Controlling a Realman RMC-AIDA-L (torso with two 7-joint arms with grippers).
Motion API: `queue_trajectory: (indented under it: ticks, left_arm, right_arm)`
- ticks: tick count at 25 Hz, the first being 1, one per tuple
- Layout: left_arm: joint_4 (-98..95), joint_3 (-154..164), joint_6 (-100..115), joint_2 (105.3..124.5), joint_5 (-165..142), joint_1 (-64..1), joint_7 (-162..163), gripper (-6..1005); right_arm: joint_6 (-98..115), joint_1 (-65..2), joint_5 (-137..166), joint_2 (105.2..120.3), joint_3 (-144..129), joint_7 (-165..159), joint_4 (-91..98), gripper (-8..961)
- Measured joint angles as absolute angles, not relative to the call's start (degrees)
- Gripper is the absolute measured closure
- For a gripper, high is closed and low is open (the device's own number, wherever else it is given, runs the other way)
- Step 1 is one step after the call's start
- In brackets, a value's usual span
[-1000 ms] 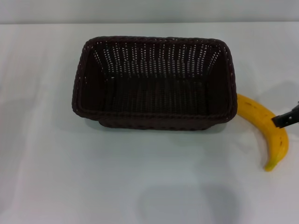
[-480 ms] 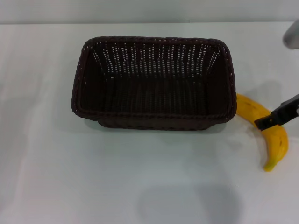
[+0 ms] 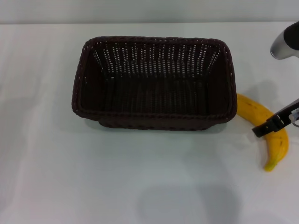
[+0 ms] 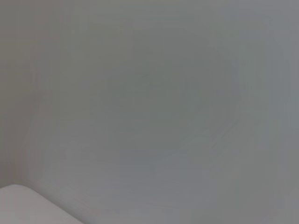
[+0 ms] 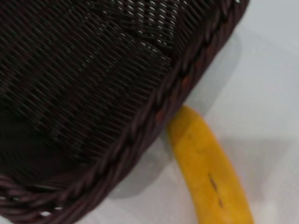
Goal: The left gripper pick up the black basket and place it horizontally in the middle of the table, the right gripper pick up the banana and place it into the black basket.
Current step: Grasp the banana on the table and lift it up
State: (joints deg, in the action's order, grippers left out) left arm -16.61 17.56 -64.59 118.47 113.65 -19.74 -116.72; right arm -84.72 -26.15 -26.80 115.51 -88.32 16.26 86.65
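The black basket (image 3: 154, 84) stands upright and lengthwise across the middle of the white table (image 3: 140, 177); it holds nothing. The yellow banana (image 3: 271, 135) lies on the table just right of the basket, with one end close to the basket's right corner. My right gripper (image 3: 265, 128) comes in from the right edge, and its black end sits over the banana's middle. Its silver-grey body (image 3: 285, 44) shows at the upper right. The right wrist view shows the basket's braided rim (image 5: 154, 116) and the banana (image 5: 205, 168) beside it. My left gripper is out of view.
The left wrist view shows only a plain pale surface (image 4: 149, 112). Bare white table lies to the left of and in front of the basket. The table's far edge (image 3: 149, 22) runs behind the basket.
My right gripper's black end has moved left and slightly down across the banana. Its silver-grey body has come into view at the upper right. The basket and banana have not moved.
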Motion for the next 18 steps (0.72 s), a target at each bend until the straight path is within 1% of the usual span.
queue_trajectory:
  ticks: [18]
  left_arm:
    - [-16.2,17.4,-64.7,118.63,113.8,-19.8,-116.9,117]
  right_arm:
    - [-84.1,-27.8,-25.7,115.26,-86.6,17.8,81.3,122]
